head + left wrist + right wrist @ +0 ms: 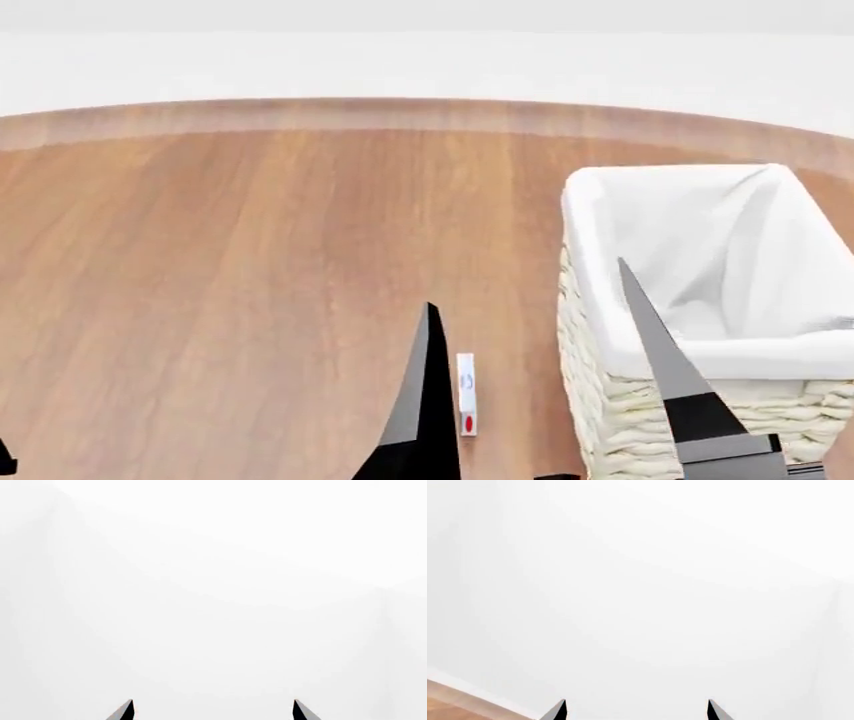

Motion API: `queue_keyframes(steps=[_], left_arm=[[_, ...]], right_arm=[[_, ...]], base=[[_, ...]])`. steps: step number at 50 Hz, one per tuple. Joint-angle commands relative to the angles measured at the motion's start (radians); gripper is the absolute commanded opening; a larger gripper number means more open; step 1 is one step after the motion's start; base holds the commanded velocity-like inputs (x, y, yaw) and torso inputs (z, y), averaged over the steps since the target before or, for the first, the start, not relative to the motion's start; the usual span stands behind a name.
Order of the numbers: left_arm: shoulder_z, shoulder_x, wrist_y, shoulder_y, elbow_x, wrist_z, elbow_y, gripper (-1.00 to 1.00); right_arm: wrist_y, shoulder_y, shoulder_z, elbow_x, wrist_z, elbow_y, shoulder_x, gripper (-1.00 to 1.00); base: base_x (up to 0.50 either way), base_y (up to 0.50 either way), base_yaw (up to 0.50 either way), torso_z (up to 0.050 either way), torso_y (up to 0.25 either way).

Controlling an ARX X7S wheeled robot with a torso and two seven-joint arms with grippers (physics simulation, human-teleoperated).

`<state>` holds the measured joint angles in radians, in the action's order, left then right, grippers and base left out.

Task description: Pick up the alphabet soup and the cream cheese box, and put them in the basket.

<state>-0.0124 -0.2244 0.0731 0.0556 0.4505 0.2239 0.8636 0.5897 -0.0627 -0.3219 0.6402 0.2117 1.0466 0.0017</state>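
The cream cheese box [466, 394] stands on edge on the table beyond the right gripper's [527, 335] spread, empty jaws, beside the basket [583, 300]; left jaws also spread.

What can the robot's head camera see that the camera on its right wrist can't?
Only the head view shows the basket with its white liner and the cream cheese box, standing on its thin edge on the wooden table beside it. Only the right wrist view shows mostly plain white wall past the open right hand. Both show the two dark fingertips of that hand and some brown wood.
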Motion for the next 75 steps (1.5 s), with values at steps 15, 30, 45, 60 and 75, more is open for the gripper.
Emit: queue_keyframes(steps=[15,30,45,60,75], left_arm=[[0.022,-0.013,-0.013,-0.002,-0.016,0.013,-0.018,1.00],[0.029,-0.022,-0.026,0.009,-0.035,0.022,-0.021,1.00],[0.041,-0.029,-0.031,0.003,-0.045,0.030,-0.027,1.00],[0.046,-0.038,-0.039,0.005,-0.050,0.037,-0.035,1.00],[0.017,-0.040,-0.081,0.013,0.044,0.031,-0.041,1.00]], right_arm=[[0.012,0.004,-0.009,-0.002,-0.013,-0.003,0.013,1.00],[0.001,0.013,-0.006,-0.008,-0.017,-0.003,0.011,1.00],[-0.004,0.014,0.003,-0.027,-0.023,-0.008,0.020,1.00],[0.005,0.007,-0.007,-0.038,-0.033,-0.013,0.030,1.00],[0.009,0.002,-0.017,-0.081,-0.058,-0.032,0.048,1.00]], base=[[0.19,0.00,0.00,0.000,0.001],[0.00,0.00,0.00,0.000,-0.204],[0.00,0.00,0.00,0.000,-0.250],[0.00,0.00,0.00,0.000,-0.250],[0.00,0.00,0.00,0.000,-0.217]])
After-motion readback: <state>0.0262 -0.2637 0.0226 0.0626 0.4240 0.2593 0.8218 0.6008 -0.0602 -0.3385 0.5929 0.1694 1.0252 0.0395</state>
